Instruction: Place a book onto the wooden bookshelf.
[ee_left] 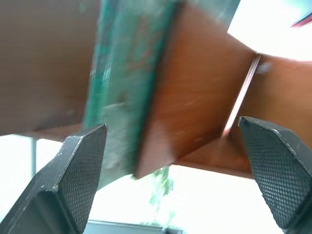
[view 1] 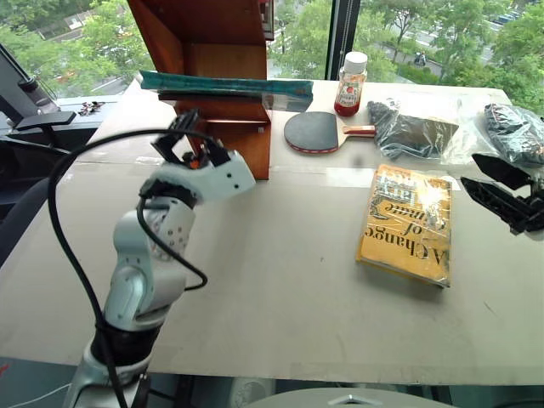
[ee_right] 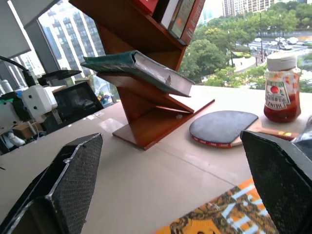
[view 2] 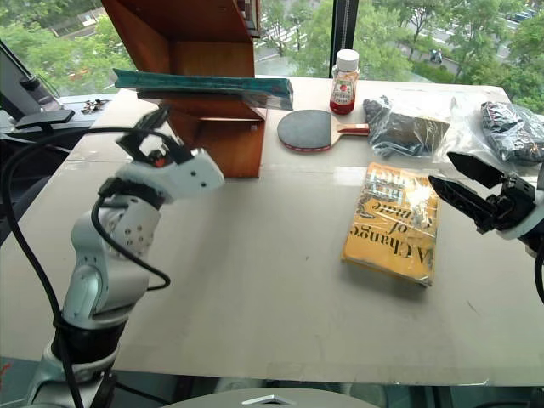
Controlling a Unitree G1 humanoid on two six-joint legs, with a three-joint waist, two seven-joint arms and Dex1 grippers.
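Note:
The teal-green book (view 1: 225, 85) in shiny wrap lies flat on a ledge of the wooden bookshelf (view 1: 229, 140), sticking out past both of its sides. My left gripper (view 1: 189, 136) is open just in front of and below the book's left end, not touching it. In the left wrist view the book (ee_left: 126, 83) and the shelf's wood show between the spread fingers. My right gripper (view 2: 442, 168) is open and holds nothing at the table's right side, beside the orange-yellow book. The right wrist view shows the book (ee_right: 131, 66) resting on the shelf (ee_right: 146, 117).
An orange-yellow book (view 1: 408, 223) lies right of centre on the table. Behind it are a table-tennis paddle (view 1: 314, 132), a sauce bottle (view 1: 350, 83) and two plastic bags of dark items (view 1: 408, 127). Other books (ee_right: 178, 14) stand on the upper shelf. Windows lie behind the table.

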